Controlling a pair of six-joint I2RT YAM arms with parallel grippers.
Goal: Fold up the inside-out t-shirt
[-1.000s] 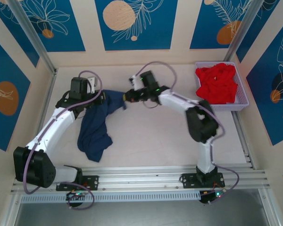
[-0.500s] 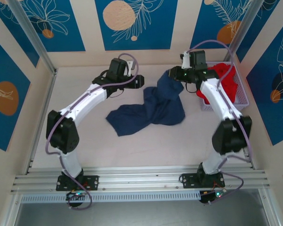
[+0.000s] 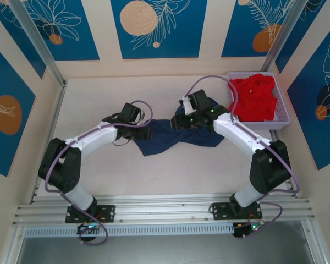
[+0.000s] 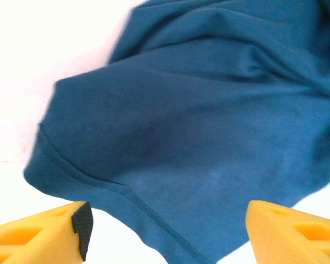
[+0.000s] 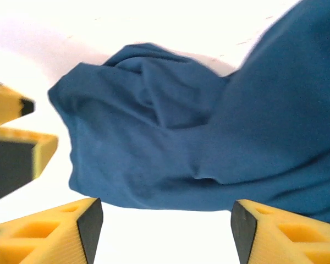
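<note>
The inside-out t-shirt point(image 3: 168, 140) lies crumpled in a low heap at the middle of the table, dark navy, with a stitched hem point(image 4: 99, 184) showing in the left wrist view. My left gripper point(image 3: 146, 132) is at the heap's left end, open, its yellow fingers either side of the hem with nothing gripped point(image 4: 168, 234). My right gripper point(image 3: 179, 122) hovers at the heap's back edge, also open, the cloth point(image 5: 154, 132) just beyond its fingertips point(image 5: 165, 231). The left gripper's fingers point(image 5: 22, 143) show at the left of the right wrist view.
A lavender basket point(image 3: 283, 118) at the back right holds a bright red garment point(image 3: 253, 96). Walls close the table at the back and both sides. Bare tabletop point(image 3: 170, 176) lies between the shirt and the arm bases.
Both grippers, shut on the shirt a second ago, carried it up and across, then lowered it to the table's middle and opened, letting the cloth go.
</note>
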